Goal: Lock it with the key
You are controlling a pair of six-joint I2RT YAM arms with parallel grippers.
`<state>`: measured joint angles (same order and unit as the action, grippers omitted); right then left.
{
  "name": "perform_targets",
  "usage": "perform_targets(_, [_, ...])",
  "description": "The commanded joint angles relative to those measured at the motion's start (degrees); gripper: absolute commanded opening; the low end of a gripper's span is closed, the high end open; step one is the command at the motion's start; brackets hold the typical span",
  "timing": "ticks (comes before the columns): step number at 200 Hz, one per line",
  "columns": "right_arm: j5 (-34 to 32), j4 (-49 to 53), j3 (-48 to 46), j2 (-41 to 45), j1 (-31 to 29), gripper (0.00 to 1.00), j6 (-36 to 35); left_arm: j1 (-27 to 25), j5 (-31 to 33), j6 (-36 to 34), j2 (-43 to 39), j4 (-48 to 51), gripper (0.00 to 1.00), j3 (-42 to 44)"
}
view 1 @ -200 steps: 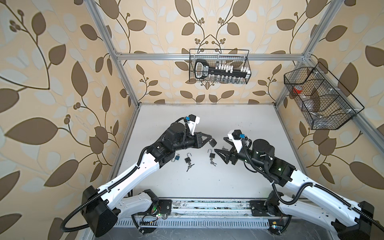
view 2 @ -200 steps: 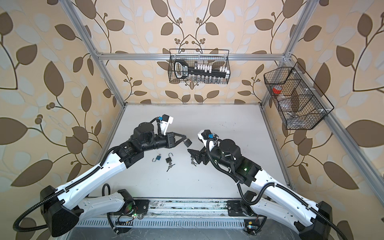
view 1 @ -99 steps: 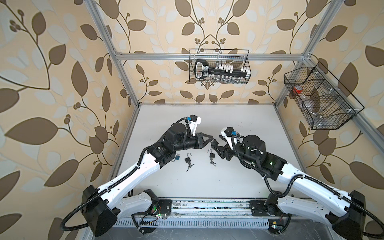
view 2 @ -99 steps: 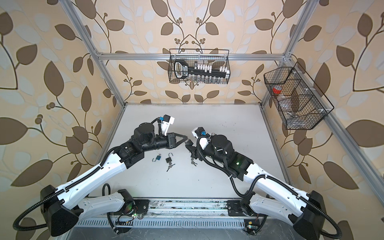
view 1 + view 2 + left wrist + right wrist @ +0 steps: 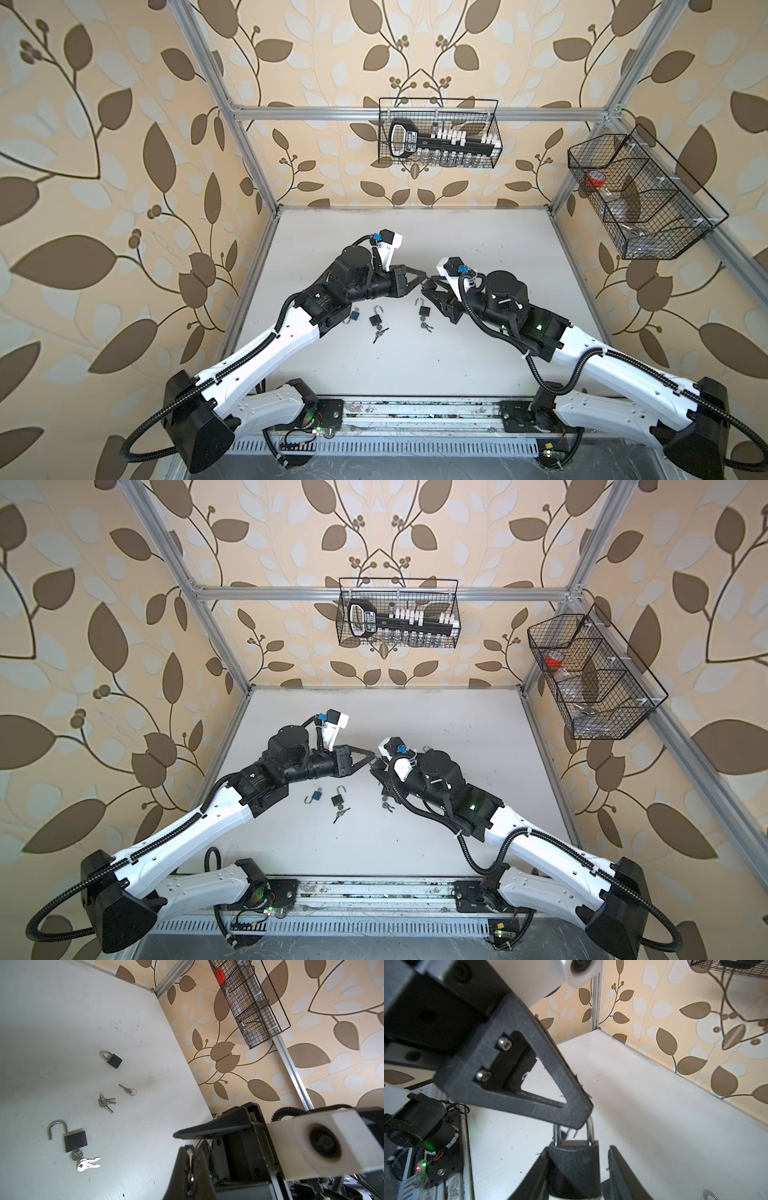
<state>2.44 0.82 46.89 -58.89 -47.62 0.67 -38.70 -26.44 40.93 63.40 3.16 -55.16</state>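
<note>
Right wrist view is showing the padlock (image 5: 574,1163) hanging in the air above the desk (image 5: 654,1115), black body down and steel shackle up. The left claw (image 5: 583,1120) is clenching the top of that shackle, its tips pressed together with no gap. The right claw (image 5: 578,1150) is standing released around the padlock's body: one finger (image 5: 533,1174) is touching one side, while the other finger (image 5: 623,1169) is standing just clear of the opposite side. A pale piece is peeking out under the padlock's body. It is possibly a key, though the frame edge is cutting it off.

In both top views the padlock is sitting over the middle of the desk, mostly hidden where the two claws are meeting.

Near the padlock, toward the arms' bases, an open padlock (image 5: 422,310) is lying flat on the desk. Farther from the padlock on the left arm's side, a second open padlock (image 5: 376,319) is lying with keys (image 5: 380,333) in its base. A blue padlock (image 5: 353,316) is lying just beyond that. Well apart from the padlock, a wire basket (image 5: 438,133) is hanging on the back wall.
</note>
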Motion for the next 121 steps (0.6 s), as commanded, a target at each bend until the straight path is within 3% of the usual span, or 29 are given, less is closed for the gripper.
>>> perform_targets(1, [-1.6,-0.5,1.4,0.1,0.1,0.4,-0.1,-0.6,-0.9,0.5,-0.6,-2.4,0.0,-1.1])
perform_targets(44, [-1.6,-0.1,1.3,0.7,0.1,0.31,-0.1,-0.6,-0.7,0.5,-0.5,-2.2,0.0,-1.4])
perform_targets(77, [-1.4,0.0,1.2,1.9,0.1,0.07,0.5,-0.6,-1.5,1.0,-0.3,-1.8,0.0,-2.5])
perform_targets(95, [-2.7,-0.3,0.4,3.6,0.1,0.0,1.7,-0.7,-2.4,0.3,0.2,-0.3,0.0,-4.4])
perform_targets(121, [-5.7,0.8,-1.4,6.8,0.1,0.0,4.6,-0.5,0.8,-4.6,0.0,6.9,0.5,-8.9])
